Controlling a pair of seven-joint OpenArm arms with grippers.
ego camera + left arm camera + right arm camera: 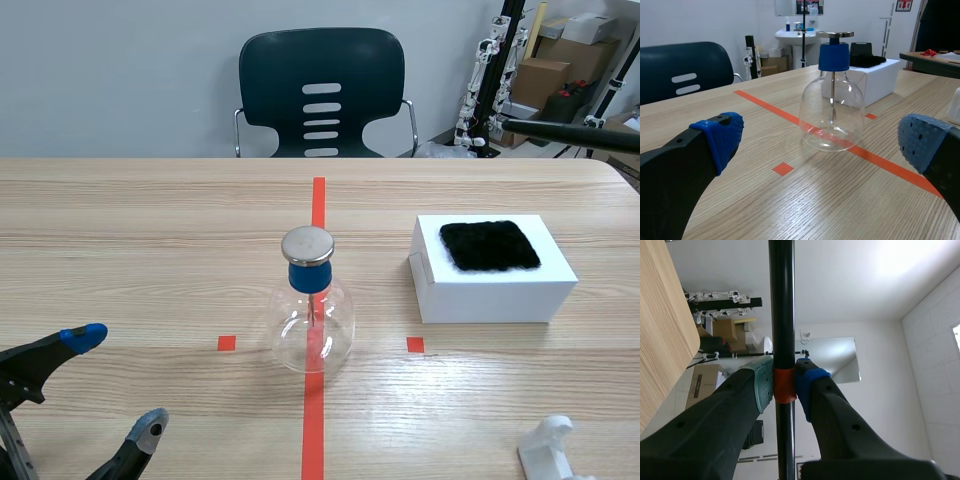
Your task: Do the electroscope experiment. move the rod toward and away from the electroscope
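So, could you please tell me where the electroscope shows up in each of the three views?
Scene view: the electroscope stands mid-table on the long tape line, left of the white box.
Left wrist view: it stands ahead of the open left tool, on the tape line.
Right wrist view: not in it.
Shared landmark: the white box, beyond the electroscope in the left wrist view.

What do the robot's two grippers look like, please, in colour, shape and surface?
Both are matte black with two thick, tapering fingers. The left gripper has blue dotted pads at its tips. The right gripper has one grey-green pad and one blue pad. Small round holes mark the fingers' sides.
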